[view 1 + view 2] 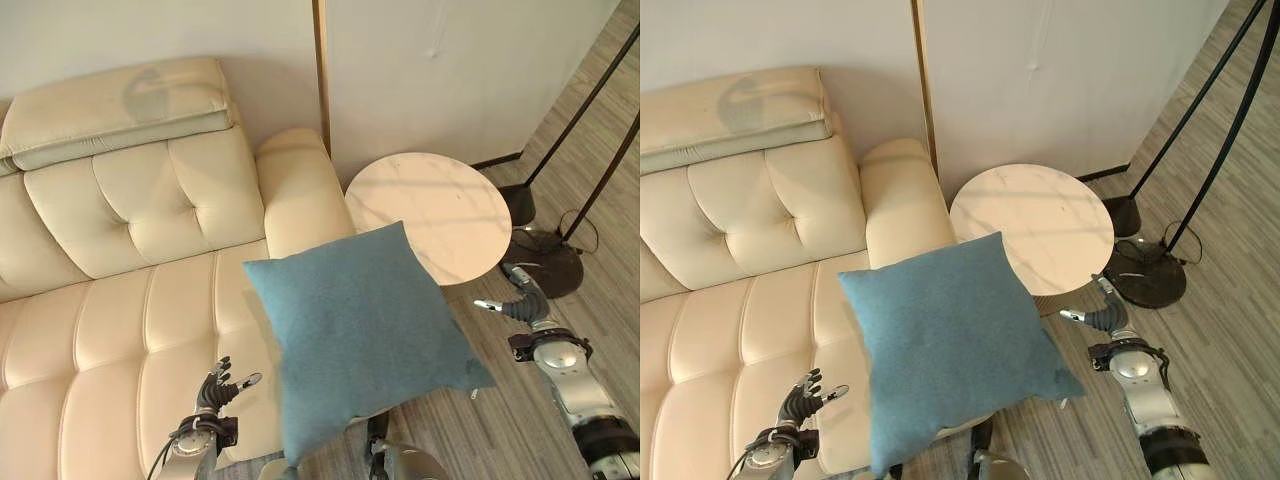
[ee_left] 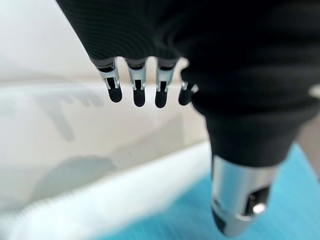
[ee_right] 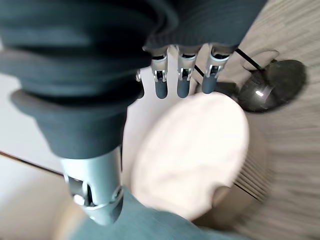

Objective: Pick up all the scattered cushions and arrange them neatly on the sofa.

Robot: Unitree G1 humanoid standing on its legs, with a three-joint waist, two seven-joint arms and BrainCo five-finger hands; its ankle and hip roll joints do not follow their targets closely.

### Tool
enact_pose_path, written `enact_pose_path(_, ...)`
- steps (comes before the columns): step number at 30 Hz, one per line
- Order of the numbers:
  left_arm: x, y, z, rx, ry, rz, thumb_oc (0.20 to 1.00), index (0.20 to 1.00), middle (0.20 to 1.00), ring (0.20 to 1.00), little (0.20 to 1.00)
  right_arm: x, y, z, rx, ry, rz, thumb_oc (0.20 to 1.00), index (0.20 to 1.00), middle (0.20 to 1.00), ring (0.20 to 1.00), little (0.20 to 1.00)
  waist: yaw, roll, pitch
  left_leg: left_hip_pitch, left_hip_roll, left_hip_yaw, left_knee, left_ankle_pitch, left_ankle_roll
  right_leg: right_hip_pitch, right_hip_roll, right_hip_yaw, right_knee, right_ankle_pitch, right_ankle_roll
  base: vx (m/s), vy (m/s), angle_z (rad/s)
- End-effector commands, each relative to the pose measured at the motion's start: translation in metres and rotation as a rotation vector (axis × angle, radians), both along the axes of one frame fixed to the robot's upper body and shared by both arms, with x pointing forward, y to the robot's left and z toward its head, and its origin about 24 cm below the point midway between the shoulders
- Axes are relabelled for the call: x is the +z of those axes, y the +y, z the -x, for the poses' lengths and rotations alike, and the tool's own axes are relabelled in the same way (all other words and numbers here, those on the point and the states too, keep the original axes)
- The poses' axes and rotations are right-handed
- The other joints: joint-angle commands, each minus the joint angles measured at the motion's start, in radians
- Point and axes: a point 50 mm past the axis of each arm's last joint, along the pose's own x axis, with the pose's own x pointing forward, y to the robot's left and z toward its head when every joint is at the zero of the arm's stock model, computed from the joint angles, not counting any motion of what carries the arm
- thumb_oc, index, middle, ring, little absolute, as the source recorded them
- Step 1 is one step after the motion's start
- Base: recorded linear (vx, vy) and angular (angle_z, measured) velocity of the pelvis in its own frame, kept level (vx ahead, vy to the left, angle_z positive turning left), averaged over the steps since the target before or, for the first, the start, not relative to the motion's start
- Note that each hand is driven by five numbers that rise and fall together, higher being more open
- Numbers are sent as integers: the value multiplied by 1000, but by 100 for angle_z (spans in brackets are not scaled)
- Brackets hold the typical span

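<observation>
1 blue cushion (image 1: 360, 335): on the cream sofa (image 1: 120, 330), near right edge, overhanging the floor; needs straightening. Left hand (image 1: 218, 385) and right hand (image 1: 520, 300): fingers spread wide, empty, flanking it.

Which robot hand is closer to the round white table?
The right hand. It hangs open just beside the round table, by its near edge. The left hand is over the sofa, left of the blue cushion.
</observation>
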Motion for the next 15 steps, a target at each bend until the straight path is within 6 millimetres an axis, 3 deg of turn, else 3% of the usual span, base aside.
enact_pose_path(1,15,11,-14,-10,-77,-38,1000,1000,1000,1000,1000,-6,12,0,24,0,-69,1000,1000,1000,1000,1000,-4,-29,-15,18,-30,-1,0,-127,-18,25,-78,26,8,-44,121,16,-66,21)
enact_pose_path(4,22,-7,-37,-62,-115,-21,1000,1000,1000,1000,1000,-22,42,-9,49,43,-173,1000,1000,1000,1000,1000,4,-39,8,-11,-36,-17,-8,-117,-16,9,-71,16,6,-38,116,-26,-66,5)
enact_pose_path(5,22,-7,-37,-62,-115,-21,1000,1000,1000,1000,1000,-22,42,-9,49,43,-173,1000,1000,1000,1000,1000,4,-39,9,-11,-36,-17,-8,-117,-16,9,-71,16,6,-38,116,-84,-22,10)
enact_pose_path(6,28,-27,-54,-87,-148,16,1000,1000,1000,1000,1000,-27,68,-18,86,53,-234,1000,1000,1000,1000,1000,6,-41,25,-33,-42,-24,-17,-108,-15,-11,-68,16,5,-32,115,-96,-11,20)
enact_pose_path(10,55,-73,-94,-128,-260,106,1000,1000,1000,1000,1000,-14,135,-42,207,5,-381,1000,1000,1000,1000,1000,11,-46,68,-82,-58,-60,-32,-88,-14,-62,-61,24,2,-9,118,-119,7,8)
enact_pose_path(11,65,-83,-103,-133,-300,135,1000,1000,1000,1000,1000,-6,148,-48,236,-23,-418,325,325,325,325,325,11,-47,76,-90,-62,-67,-37,-82,-16,-68,-62,22,-1,-2,122,-71,33,4)
enact_pose_path(12,72,-89,-109,-129,-329,164,200,200,200,200,200,1,157,-51,257,-50,-445,200,200,200,200,200,10,-46,79,-92,-65,-69,-45,-77,-18,-71,-63,20,-6,2,124,-57,59,8)
enact_pose_path(13,89,-96,-118,-107,-402,226,200,200,200,200,200,16,170,-55,298,-110,-508,200,200,200,200,200,10,-47,87,-94,-69,-73,-60,-69,-20,-73,-66,20,-14,9,130,-31,49,8)
enact_pose_path(15,96,-99,-119,-111,-432,252,200,200,200,200,200,23,174,-55,323,-141,-534,200,200,200,200,200,8,-47,88,-91,-72,-72,-67,-66,-20,-70,-67,20,-18,11,132,-14,55,5)
